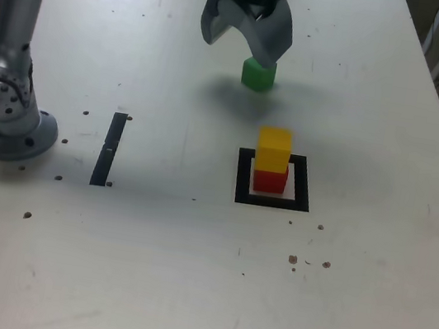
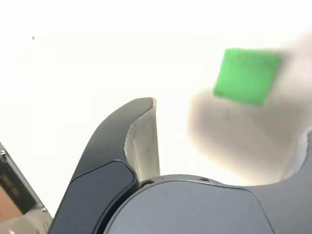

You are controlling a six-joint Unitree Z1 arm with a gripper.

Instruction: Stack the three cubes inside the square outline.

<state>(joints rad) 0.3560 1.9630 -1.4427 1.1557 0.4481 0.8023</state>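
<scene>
jaws stand apart, and only the exterior view shows yellow cube (image 1: 274, 148) atop red cube (image 1: 269, 182)

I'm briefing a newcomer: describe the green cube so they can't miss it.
On the pale table, find the thick black square outline. Beyond it, toward the exterior view's top, sits the green cube. It stands alone, while the yellow cube rests on the red one.

Three cubes (image 1: 259, 75) (one each green, yellow, red), one square outline (image 1: 303, 184), one black strip (image 1: 109, 150).
</scene>
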